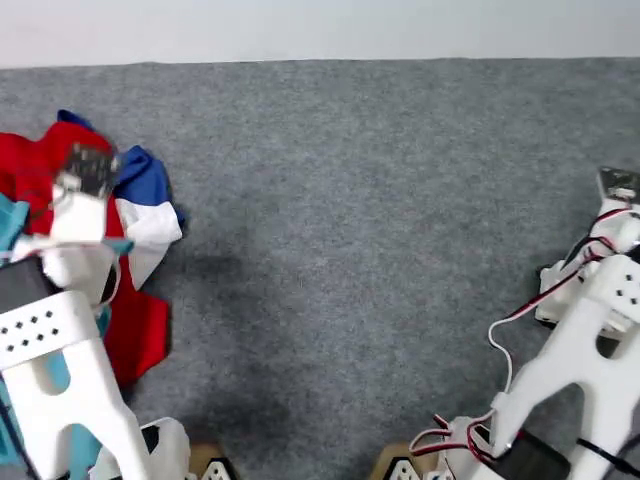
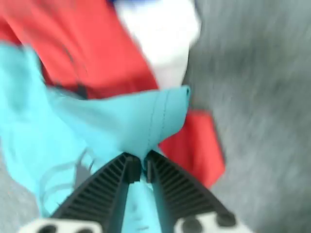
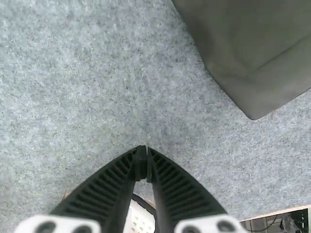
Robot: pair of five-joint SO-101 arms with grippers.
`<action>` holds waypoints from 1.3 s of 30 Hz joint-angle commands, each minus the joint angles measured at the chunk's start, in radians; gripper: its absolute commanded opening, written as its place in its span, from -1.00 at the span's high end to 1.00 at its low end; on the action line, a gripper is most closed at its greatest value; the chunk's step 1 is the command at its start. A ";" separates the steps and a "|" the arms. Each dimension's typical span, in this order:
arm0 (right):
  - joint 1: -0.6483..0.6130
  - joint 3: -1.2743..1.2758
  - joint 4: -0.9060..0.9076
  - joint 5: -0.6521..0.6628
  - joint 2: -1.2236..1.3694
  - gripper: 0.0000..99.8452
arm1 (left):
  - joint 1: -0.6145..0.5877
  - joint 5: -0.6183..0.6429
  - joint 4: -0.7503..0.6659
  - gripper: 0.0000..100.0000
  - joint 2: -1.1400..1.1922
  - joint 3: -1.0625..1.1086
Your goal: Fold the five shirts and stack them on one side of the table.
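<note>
Arms stand at the near edge of the table (image 1: 380, 230), one toward each side. The left arm (image 1: 60, 370) rises at the side where the shirts lie. The right arm (image 1: 590, 340) rises at the opposite side, with red and white wires (image 1: 493, 335) looping beside it.

Left gripper (image 2: 138, 167): the jaws are pressed together and clamped on a fold of the teal shirt (image 2: 97, 126). The cloth gathers into a peak at the tips.

Right gripper (image 3: 144, 158): the jaws are together with nothing between them. It hangs over bare grey table covering, well apart from the shirts. A dark grey object (image 3: 252, 53) with a rounded corner lies on the table just beyond it; what it is cannot be told.

The pile of shirts (image 1: 130, 250) lies unfolded and crumpled at the left arm's side of the table, partly under that arm. Order from near to far:
- the teal shirt, nearest, under the arm;
- a red shirt (image 1: 140, 335), touching the teal shirt and spreading out from beneath it;
- white cloth (image 1: 150, 225) coming out from beneath the red;
- blue cloth (image 1: 145, 175) touching the white.

Whether the white and blue belong to one shirt cannot be told.

Beyond the pile the grey covering runs to the far table edge, where a pale wall (image 1: 320, 30) begins.
</note>
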 commanded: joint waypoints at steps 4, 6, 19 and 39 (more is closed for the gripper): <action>-0.007 -0.008 0.036 0.003 -0.038 0.98 | 0.327 0.249 -0.012 1.00 -0.018 -0.297; -0.007 -0.008 0.036 0.003 -0.038 0.98 | 0.411 0.278 -0.068 1.00 -0.025 -0.326; -0.005 -0.008 0.036 0.008 -0.036 0.98 | 0.937 0.287 -0.318 1.00 0.123 -0.315; -0.008 0.133 0.019 0.071 -0.033 0.98 | 0.787 0.311 -0.201 0.62 0.299 -0.464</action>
